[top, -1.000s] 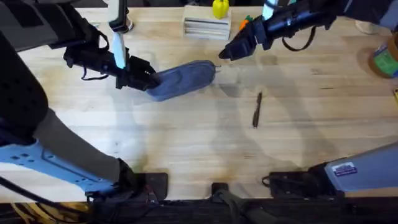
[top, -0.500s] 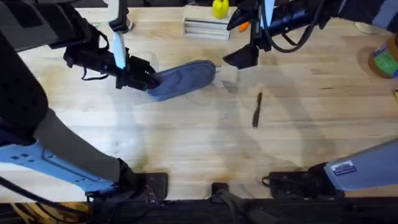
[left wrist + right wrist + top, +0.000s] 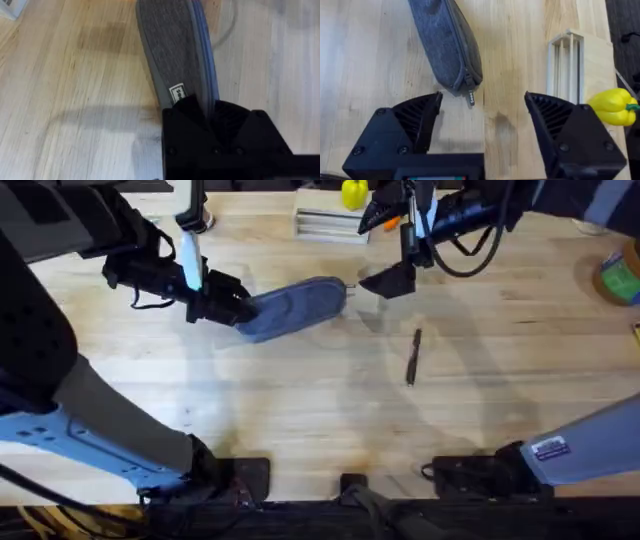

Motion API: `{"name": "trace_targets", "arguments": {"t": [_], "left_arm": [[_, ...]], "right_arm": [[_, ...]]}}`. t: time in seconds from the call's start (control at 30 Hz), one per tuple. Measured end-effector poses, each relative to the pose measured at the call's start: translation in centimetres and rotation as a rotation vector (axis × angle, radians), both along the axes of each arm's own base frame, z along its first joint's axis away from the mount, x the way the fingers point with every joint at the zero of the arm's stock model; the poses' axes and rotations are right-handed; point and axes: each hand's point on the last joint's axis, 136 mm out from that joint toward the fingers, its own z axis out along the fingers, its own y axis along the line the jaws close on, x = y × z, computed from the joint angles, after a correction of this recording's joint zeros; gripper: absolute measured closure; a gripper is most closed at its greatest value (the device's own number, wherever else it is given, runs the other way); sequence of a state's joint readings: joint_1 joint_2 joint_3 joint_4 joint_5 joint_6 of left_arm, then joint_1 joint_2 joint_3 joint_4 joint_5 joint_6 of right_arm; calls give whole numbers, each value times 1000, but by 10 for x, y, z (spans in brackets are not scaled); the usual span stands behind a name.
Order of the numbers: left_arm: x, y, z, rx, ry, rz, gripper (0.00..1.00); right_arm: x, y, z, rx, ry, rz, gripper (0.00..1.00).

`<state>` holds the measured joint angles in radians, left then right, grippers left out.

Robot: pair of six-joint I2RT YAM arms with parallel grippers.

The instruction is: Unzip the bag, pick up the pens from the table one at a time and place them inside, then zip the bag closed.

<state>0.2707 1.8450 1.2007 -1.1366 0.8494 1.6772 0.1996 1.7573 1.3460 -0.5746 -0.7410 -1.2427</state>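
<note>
bag [image 3: 295,307]: 1; pen [image 3: 413,356]: 1; grippers: 2; yellow pepper [image 3: 353,193]: 1

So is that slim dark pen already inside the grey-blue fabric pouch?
No, the slim dark pen lies on the bare wooden table, well apart from the grey-blue pouch.

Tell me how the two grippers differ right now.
The left gripper is clamped on the bag's end; the right gripper holds nothing, its jaws wide open. The left sits at the bag's left end, the right just off its zipper pull end. Both are black and near the bag.
</note>
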Motion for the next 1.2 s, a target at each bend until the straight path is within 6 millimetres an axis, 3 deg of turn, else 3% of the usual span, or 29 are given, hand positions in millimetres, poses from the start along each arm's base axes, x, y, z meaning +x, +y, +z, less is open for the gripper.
{"name": "trace_targets", "arguments": {"t": [0.43,0.87,1.2], "left_arm": [[0,0,0,0,-1,0,959],[0,0,0,0,-1,0,959],[0,0,0,0,-1,0,959]], "right_arm": [[-3,6,-4,2,5,25,7],[-3,12,-62,-35,100,78,7],[-4,22,-72,-39,81,119,7]]}}
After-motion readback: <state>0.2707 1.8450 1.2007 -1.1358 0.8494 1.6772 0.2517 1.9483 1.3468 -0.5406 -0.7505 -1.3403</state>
